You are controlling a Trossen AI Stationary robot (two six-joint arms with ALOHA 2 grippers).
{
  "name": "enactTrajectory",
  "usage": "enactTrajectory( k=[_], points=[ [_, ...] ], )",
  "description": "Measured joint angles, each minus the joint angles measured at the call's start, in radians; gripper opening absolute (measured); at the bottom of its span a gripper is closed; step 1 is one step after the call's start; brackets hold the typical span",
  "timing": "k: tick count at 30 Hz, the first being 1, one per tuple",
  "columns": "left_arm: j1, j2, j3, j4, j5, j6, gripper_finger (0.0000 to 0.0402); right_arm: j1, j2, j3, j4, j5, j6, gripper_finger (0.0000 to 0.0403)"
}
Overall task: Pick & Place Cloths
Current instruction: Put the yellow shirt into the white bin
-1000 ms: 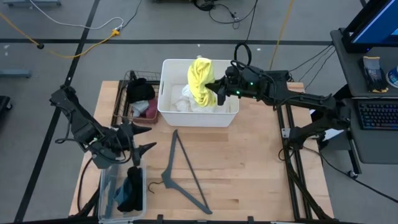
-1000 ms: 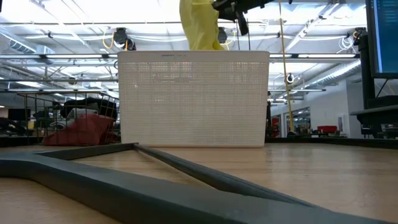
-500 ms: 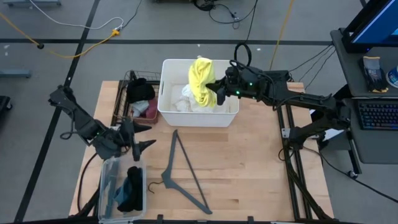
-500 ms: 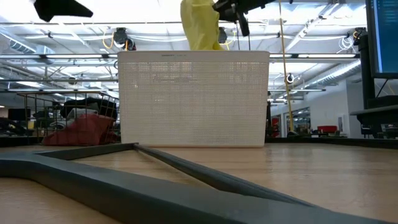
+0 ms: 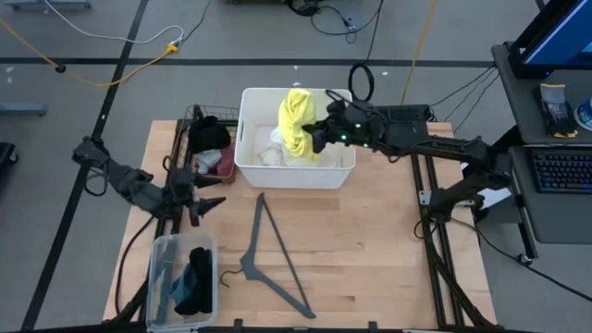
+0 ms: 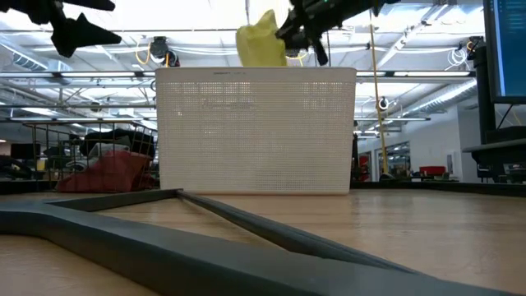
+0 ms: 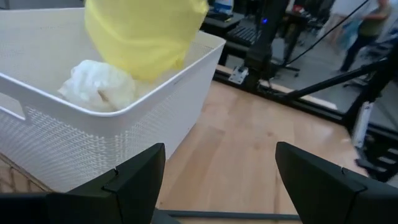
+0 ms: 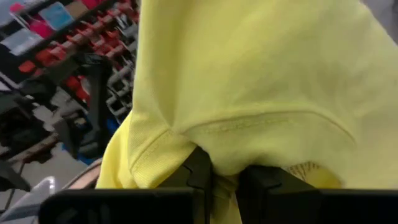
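Observation:
A yellow cloth [image 5: 296, 118] hangs from my right gripper [image 5: 317, 137], which is shut on it above the white perforated basket [image 5: 250, 157]. Its lower end drops into the basket beside a lacy white cloth [image 5: 277, 148]. In the low view the yellow cloth [image 6: 259, 45] shows above the basket rim under the right gripper [image 6: 300, 31]. My left gripper [image 5: 205, 197] is open and empty, near the basket's left near corner. Its wrist view shows the yellow cloth [image 7: 143, 34] and the white cloth [image 7: 99, 84] past its fingers [image 7: 134, 180]. My right gripper pinches a bunched fold of the yellow cloth [image 8: 227, 163] between its two fingers [image 8: 199, 169], coming level from the table's right. The cloth hangs slack below the hold, its lower end inside the white basket.
A wire basket [image 5: 181, 148] left of the white one holds black [image 5: 209, 135] and maroon cloths [image 5: 209, 163]. A clear bin [image 5: 159, 277] at the near left holds dark and teal cloths [image 5: 192, 277]. A grey hanger [image 5: 268, 259] lies on the bare wood in the middle.
My left gripper has come down a little and shifted slightly toward the far edge, staying open. My right gripper has come down a little toward the basket, and the yellow cloth has sunk lower into it.

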Motion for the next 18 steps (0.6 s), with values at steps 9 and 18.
enactTrajectory(
  k=[9, 18],
  points=[
    [0.075, -0.178, -0.136, 0.104, 0.118, 0.058, 0.0310, -0.008, 0.155, 0.000, 0.052, -0.008, 0.054, 0.0031],
    [0.115, -0.342, -0.220, 0.159, 0.171, 0.134, 0.0310, -0.013, 0.259, 0.000, 0.060, -0.061, 0.101, 0.0031]
  ],
)
